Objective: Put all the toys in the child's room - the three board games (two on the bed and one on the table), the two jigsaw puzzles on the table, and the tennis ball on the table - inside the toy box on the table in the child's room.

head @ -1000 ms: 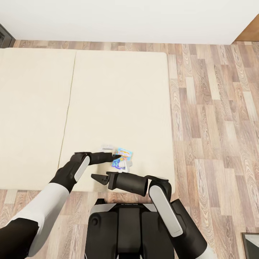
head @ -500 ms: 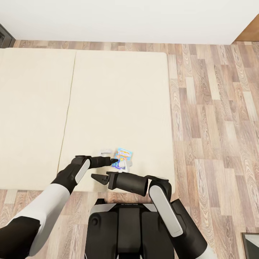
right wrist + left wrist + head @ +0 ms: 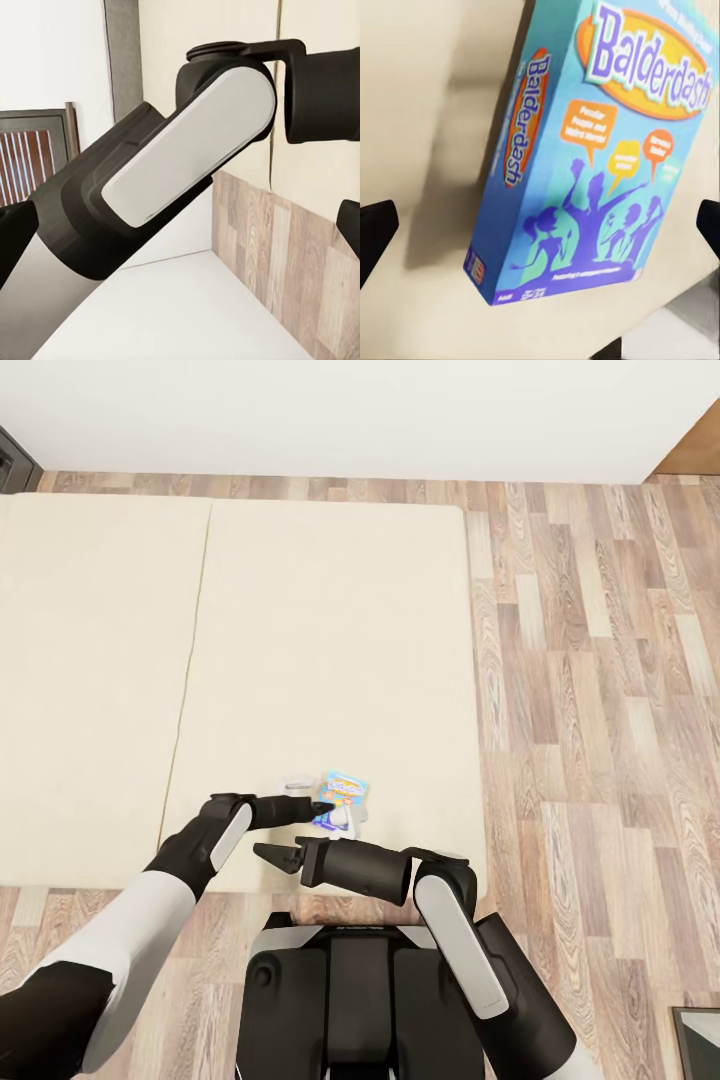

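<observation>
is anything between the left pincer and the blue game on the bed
Nothing visible. The left pincer is open, right at the blue game, which lies on the bed between its spread fingertips in the wrist view.

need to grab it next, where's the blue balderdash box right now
In the head view the blue Balderdash box lies on the bed near its front right corner, just ahead of the left gripper.
</observation>
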Available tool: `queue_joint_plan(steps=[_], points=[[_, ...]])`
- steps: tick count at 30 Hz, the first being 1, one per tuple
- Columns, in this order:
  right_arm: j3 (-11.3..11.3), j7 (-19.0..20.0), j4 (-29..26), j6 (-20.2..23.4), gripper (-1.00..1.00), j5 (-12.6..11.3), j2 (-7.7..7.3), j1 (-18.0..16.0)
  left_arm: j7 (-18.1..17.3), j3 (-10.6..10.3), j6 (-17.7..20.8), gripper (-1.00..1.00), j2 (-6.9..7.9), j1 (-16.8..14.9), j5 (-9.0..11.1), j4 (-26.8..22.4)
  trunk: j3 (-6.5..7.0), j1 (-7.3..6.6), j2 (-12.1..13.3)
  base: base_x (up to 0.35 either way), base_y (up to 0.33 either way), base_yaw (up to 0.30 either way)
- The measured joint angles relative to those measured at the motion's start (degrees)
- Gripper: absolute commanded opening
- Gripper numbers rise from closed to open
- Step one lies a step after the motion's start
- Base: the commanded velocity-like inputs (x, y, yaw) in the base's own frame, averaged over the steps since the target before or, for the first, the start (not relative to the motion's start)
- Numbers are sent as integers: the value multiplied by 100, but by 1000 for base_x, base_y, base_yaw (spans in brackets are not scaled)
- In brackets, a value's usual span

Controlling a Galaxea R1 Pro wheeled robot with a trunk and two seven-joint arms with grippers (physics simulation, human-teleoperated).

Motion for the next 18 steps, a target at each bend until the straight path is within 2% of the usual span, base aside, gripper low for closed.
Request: queue_joint_plan(steps=[5,18], points=[[0,0,0,-1,100,0,0,0,-215,-26,-144,100,0,1,-19,-2,0,0,0,0,0,0],[0,-2,0,-2,100,0,0,0,-281,-22,-265,100,4,-6,-52,-32,0,0,0,0,0,0]])
